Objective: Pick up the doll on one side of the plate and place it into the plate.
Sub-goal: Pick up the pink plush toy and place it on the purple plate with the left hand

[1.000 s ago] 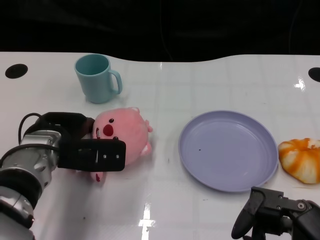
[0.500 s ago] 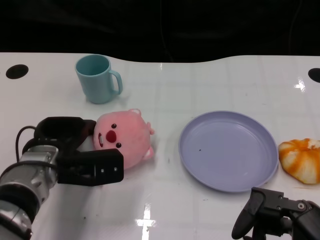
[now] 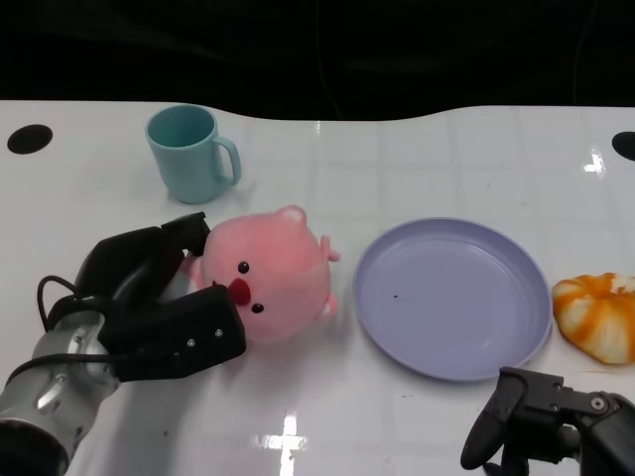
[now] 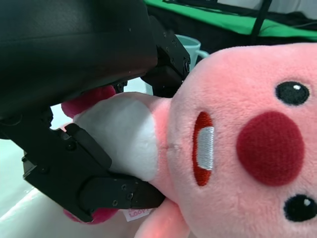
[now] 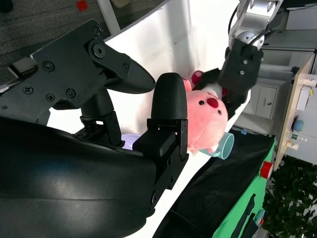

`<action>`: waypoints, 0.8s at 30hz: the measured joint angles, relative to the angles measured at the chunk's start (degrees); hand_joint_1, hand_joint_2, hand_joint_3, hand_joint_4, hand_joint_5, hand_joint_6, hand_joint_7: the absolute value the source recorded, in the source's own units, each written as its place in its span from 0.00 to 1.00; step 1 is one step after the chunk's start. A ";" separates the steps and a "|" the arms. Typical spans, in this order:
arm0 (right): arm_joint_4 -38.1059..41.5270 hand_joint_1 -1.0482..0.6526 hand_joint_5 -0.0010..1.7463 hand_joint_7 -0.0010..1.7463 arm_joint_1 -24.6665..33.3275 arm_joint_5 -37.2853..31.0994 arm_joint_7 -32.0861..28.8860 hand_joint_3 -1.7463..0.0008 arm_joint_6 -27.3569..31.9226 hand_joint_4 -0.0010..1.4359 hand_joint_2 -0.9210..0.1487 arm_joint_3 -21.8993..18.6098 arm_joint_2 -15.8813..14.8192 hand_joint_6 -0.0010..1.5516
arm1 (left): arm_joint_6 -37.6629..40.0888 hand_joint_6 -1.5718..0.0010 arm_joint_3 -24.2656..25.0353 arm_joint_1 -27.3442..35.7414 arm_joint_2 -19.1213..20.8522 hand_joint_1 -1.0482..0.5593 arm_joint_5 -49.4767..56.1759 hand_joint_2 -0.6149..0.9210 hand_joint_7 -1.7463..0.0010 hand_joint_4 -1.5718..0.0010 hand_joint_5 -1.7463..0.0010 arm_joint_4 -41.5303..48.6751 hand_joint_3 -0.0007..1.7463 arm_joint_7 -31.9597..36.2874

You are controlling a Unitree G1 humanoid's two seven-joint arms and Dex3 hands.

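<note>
A round pink plush doll [image 3: 270, 280] with a red nose sits in my left hand [image 3: 157, 315], just left of the lilac plate [image 3: 453, 297]. The black fingers wrap its lower body. In the left wrist view the doll [image 4: 247, 139] fills the picture, face toward the camera, with the fingers [image 4: 94, 163] clamped on its white belly. My right hand [image 3: 541, 428] hovers at the front right, holding nothing, fingers together. The right wrist view shows its fingers [image 5: 168, 111], with the doll [image 5: 205, 119] and my left hand [image 5: 241, 62] beyond.
A teal cup [image 3: 189, 154] stands behind the doll at the back left. An orange and white round object [image 3: 598, 315] lies right of the plate. The white table ends at a black edge in the back.
My left hand has closed around the doll, raised it and carried it right toward the plate, tilting its face. The right hand has stayed put.
</note>
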 measured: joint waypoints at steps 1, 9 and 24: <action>0.08 0.50 0.99 0.81 -0.04 -0.01 0.00 0.36 -0.03 0.46 0.37 0.00 0.00 0.39 | 0.83 0.53 0.60 0.58 0.08 0.56 -0.22 0.73 0.00 0.40 0.00 -2.10 0.65 -0.76; 0.29 0.51 0.99 0.80 -0.18 -0.03 0.02 0.36 -0.06 0.46 0.37 0.29 0.01 0.39 | 6.96 0.52 3.53 3.73 0.20 0.57 -2.42 0.67 0.00 0.39 0.00 -14.78 0.73 -7.41; 0.61 0.51 0.99 0.80 -0.88 -0.68 -0.41 0.35 -0.08 0.46 0.38 1.73 0.18 0.39 | 11.41 0.51 0.95 -2.71 -5.55 0.54 -1.06 0.66 0.00 0.38 0.00 -20.78 0.75 -12.65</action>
